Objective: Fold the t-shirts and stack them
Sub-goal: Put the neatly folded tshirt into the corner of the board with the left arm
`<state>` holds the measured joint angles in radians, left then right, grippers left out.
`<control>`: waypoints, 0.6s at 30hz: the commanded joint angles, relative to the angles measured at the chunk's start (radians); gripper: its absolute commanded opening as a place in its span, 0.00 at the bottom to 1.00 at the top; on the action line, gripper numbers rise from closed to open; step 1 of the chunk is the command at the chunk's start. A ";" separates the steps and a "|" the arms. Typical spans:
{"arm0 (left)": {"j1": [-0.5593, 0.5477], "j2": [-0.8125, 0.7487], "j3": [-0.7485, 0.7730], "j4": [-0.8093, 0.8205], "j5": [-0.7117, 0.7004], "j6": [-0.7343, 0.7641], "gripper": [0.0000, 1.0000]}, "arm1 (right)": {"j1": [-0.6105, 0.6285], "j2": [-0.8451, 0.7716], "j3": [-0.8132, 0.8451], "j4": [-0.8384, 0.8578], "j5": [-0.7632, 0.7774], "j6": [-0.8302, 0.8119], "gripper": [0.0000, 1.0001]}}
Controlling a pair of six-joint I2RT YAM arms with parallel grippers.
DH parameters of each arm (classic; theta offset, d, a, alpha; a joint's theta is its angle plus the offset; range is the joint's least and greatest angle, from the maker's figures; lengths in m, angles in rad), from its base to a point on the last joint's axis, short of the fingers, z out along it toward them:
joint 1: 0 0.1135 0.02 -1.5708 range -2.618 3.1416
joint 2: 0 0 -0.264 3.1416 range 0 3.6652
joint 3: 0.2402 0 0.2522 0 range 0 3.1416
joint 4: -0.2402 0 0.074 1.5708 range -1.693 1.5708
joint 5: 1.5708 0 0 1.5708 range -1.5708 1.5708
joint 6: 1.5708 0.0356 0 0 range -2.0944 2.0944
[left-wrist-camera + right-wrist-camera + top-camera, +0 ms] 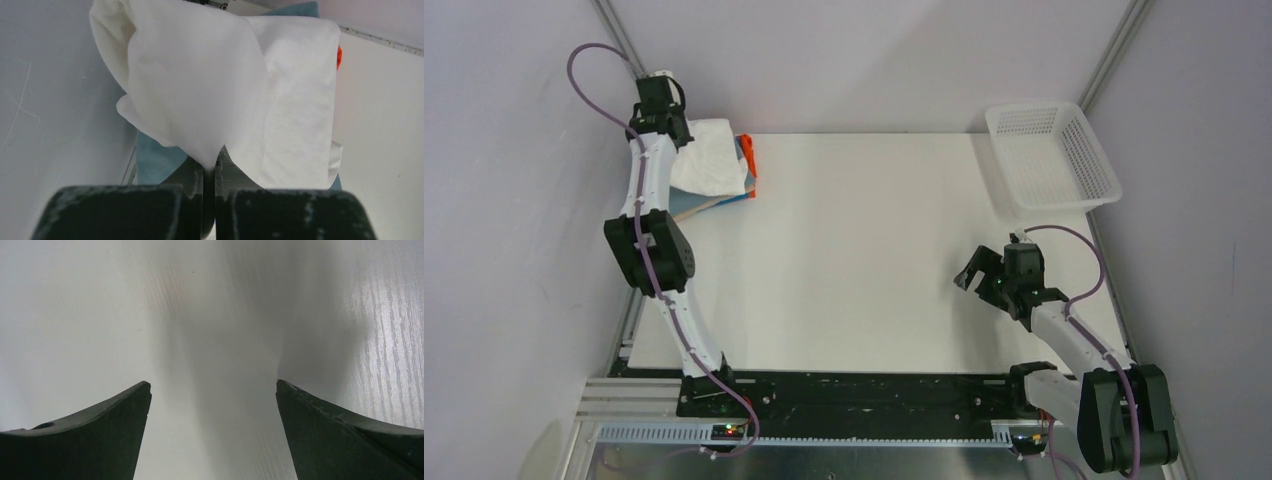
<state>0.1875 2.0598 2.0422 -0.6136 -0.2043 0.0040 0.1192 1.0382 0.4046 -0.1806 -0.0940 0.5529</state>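
**Placement in progress: white t-shirt (pixel 200 75) going onto the stack (pixel 717 205)**

You are looking at the left gripper (pixel 215 161) pinching a fold of the white t-shirt, its jaws pressed together on the cloth with almost no gap. The shirt is billowing up just beyond the fingertips, and the rest of it is draping over the stack lying directly below and ahead of that gripper. A dusty blue-grey t-shirt (pixel 155 160) is showing under the white one, just below and to the left of the jaws. An orange t-shirt (pixel 339 56) is peeking out at the far right edge of the pile.

As I judge it, the gripper is taking the pinch at an edge so that the cloth can be drawn flat across the pile rather than dropped in a heap (the white cloth is looking bunched, not squarely folded, so you may want to check it).

The right gripper (pixel 213 385) is hanging with its jaws spread wide, and only bare table (pixel 854 250) is showing between them. It is sitting well apart from the pile, probably parked to leave the other arm room. The mesh basket (pixel 1100 152) is standing beyond it and to its right.
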 commanded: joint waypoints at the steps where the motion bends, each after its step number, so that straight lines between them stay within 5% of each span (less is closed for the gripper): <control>1: 0.009 -0.024 0.045 0.049 0.063 -0.114 0.00 | 0.000 0.012 0.048 0.042 0.017 -0.006 1.00; 12: -0.008 -0.056 0.005 0.140 0.267 -0.423 0.00 | 0.003 0.019 0.050 0.049 -0.001 -0.007 1.00; 18: -0.022 -0.092 0.025 0.175 0.248 -0.498 0.00 | 0.003 0.017 0.049 0.050 -0.006 -0.010 0.99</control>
<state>0.1802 2.0556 2.0430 -0.5335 -0.0097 -0.3901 0.1204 1.0550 0.4156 -0.1631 -0.0948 0.5529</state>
